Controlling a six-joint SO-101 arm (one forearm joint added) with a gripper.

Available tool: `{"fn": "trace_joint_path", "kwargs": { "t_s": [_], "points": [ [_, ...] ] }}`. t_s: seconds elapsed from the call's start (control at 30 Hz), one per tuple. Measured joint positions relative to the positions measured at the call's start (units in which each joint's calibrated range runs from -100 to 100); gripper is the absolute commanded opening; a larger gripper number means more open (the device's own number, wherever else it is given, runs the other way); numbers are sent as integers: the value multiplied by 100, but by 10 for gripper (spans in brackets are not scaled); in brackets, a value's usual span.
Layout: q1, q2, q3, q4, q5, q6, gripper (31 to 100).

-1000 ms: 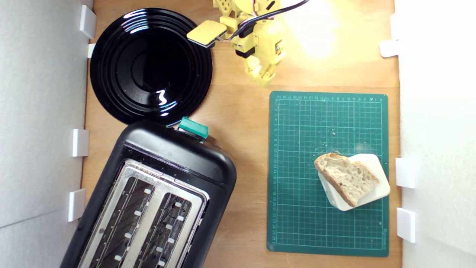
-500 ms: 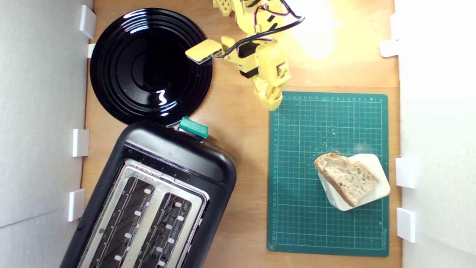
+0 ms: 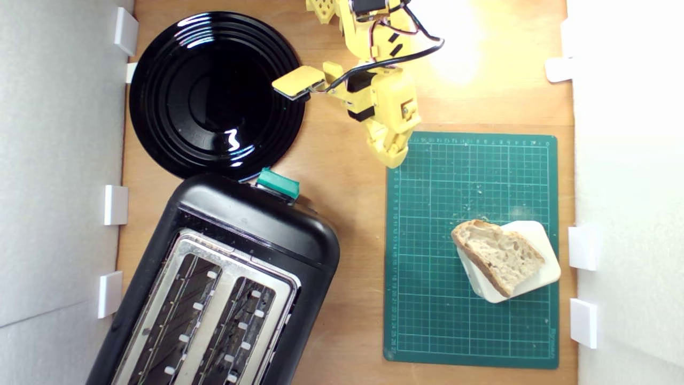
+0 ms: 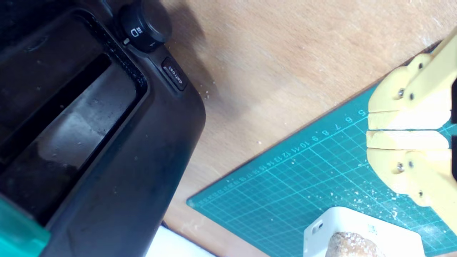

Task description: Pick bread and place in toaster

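Yellow plastic claw pressed together, empty, over the green gridded cutting mat's corner. Bread, holey crumb, brown crust, lies on a white rounded-square block on that mat, well apart from the claw. Glossy black toaster sits off the mat on the wooden bench.

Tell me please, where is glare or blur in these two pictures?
Exterior view: strong glare washes out the wooden table near the arm, and highlights glint on the black plate. Wrist view: the toaster is dark and soft, the shut gripper fairly sharp.
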Motion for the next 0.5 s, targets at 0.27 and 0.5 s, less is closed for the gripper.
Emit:
{"fn": "trace_joint_path", "kwargs": {
  "t_s": [0.27, 0.5],
  "points": [
    [0, 0, 0, 18, 0, 5, 446],
    [-220, 134, 0, 880, -364, -269, 446]
  ]
}}
